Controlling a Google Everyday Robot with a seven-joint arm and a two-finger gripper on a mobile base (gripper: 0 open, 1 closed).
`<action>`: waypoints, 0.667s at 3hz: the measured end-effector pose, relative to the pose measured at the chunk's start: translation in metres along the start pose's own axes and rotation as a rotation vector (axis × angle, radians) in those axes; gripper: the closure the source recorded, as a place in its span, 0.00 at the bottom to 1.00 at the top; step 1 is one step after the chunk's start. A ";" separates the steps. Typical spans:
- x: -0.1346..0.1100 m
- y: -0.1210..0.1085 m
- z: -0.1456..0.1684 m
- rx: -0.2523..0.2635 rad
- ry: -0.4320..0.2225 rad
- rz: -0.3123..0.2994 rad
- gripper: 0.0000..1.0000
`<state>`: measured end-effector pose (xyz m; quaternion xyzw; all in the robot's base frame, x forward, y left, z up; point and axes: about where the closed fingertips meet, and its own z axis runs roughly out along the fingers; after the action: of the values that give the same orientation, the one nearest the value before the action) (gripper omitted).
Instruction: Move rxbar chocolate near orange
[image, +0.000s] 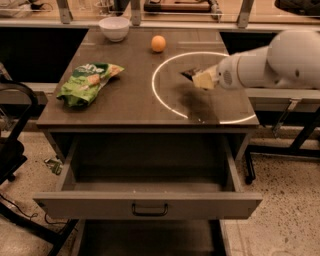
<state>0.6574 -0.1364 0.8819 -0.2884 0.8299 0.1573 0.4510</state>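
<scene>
Three loose things lie on the worktop (125, 107), and a fourth, the rxbar chocolate (189, 74), is up in my gripper (200, 78). The gripper hangs over the right half of the worktop, inside the white ring (156, 95) marked on the surface. Its jaws pinch the right end of the bar, whose dark wrapper pokes out to the left. A dark shadow (195, 100) falls on the surface just nearer than the bar, so I read the bar as lifted clear.

My arm (270, 65) comes in from the right and crosses the right edge of the worktop. The orange (158, 43) sits on the far part of the worktop, just outside the ring's far-left arc. It is to the far left of the bar, with bare surface between them. The white bowl (114, 28) stands close to the far edge, to the left of the orange and apart from it. The green chip bag (89, 82) lies on the left side, near the left edge and well apart from both orange and bar.

Around the orange there is bare surface to its right, to its left up to the bowl, and on its near side. A rail with upright posts (135, 11) runs just beyond the far edge. Under the near edge the drawer (145, 205) is pulled out toward me.
</scene>
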 end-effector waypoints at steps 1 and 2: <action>-0.028 -0.039 0.005 0.002 0.035 0.009 1.00; -0.059 -0.076 0.020 0.026 0.035 0.027 1.00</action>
<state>0.7433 -0.1658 0.9207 -0.2742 0.8435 0.1475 0.4377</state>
